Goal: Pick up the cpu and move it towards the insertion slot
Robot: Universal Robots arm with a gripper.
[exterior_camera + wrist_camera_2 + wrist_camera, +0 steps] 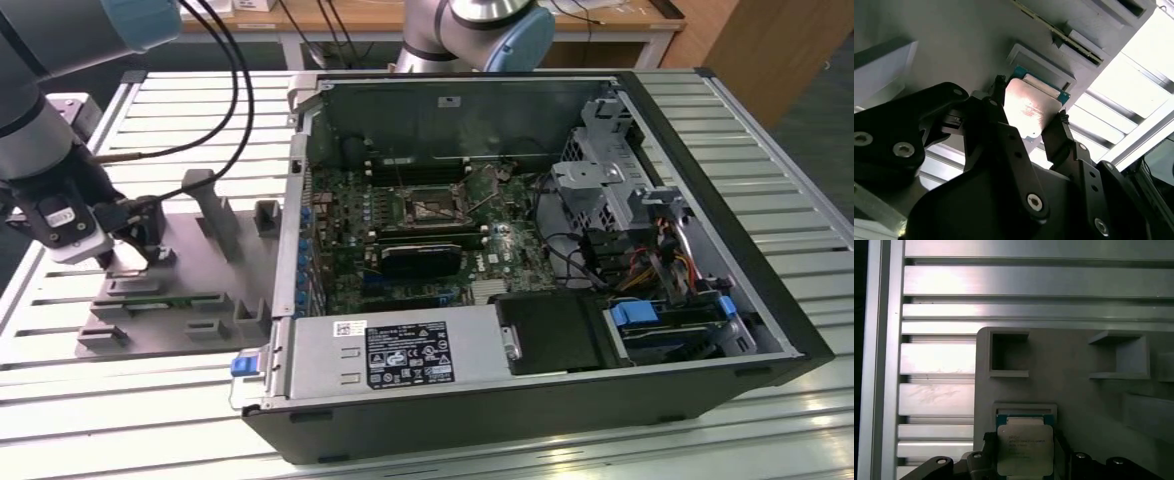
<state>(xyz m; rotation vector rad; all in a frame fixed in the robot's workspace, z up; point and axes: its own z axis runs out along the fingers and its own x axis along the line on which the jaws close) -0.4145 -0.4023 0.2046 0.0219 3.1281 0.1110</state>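
Observation:
In both wrist views the cpu (1025, 447) (1029, 107), a flat square chip with a silver top and a green edge, sits between my two black fingers (999, 107). My gripper (1030, 102) (1025, 440) is shut on the cpu, one finger against each side, just over the chip's shallow square holder (1025, 410) on the grey fixture plate (1079, 400). In the exterior view my gripper (127, 262) hangs low over that plate (200, 300) at the view's left. The insertion slot (430, 207), a square socket with a shiny metal frame, lies on the motherboard inside the open computer case.
Upright grey posts (214, 215) and small blocks stand on the fixture plate beside my gripper. The open black case (534, 250) holds a power supply (387, 355), cables and drive cages. Everything rests on a slatted aluminium table (134, 420). A second arm's base (474, 30) stands behind the case.

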